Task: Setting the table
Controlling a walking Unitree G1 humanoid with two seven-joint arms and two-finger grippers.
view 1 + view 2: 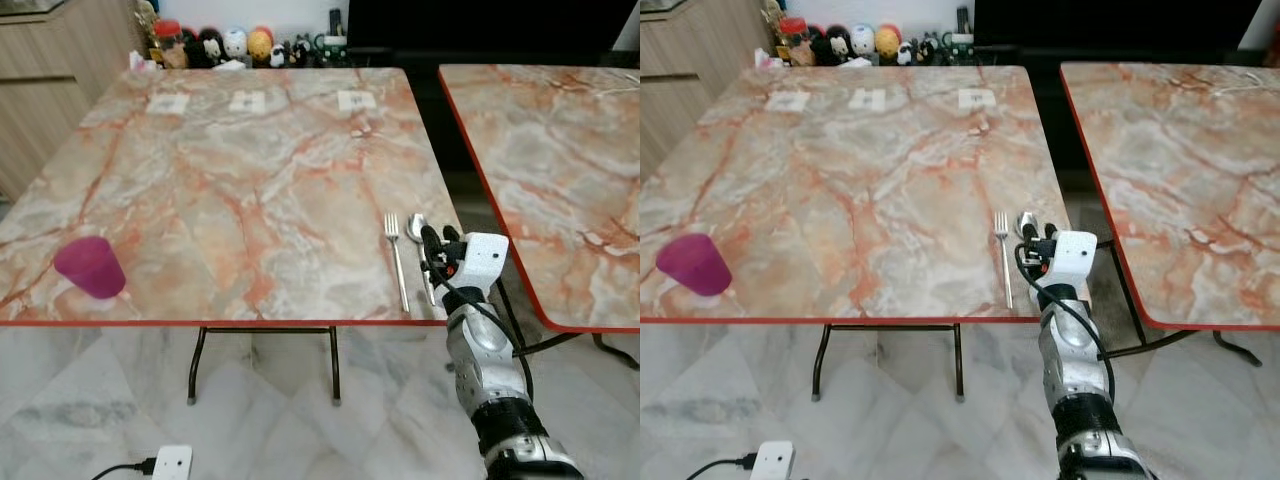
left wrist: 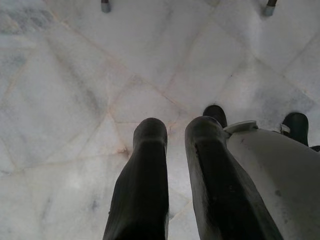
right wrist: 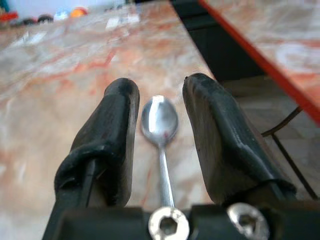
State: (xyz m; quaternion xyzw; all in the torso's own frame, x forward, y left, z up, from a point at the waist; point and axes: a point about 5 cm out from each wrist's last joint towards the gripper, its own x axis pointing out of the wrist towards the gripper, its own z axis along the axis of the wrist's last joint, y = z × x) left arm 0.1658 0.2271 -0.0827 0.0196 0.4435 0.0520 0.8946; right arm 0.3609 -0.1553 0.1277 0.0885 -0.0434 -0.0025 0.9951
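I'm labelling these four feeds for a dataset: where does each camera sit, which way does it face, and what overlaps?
Left eye view: on the head, looking forward and down at the marble table with pink cup, fork and the right arm.
Right eye view: the same scene.
Left wrist view: on the left wrist, facing the floor along the left end effector, fingers slightly apart.
Right wrist view: on the right wrist, facing along the tabletop; the right end effector straddles the spoon, open.
Shared: spoon and table.
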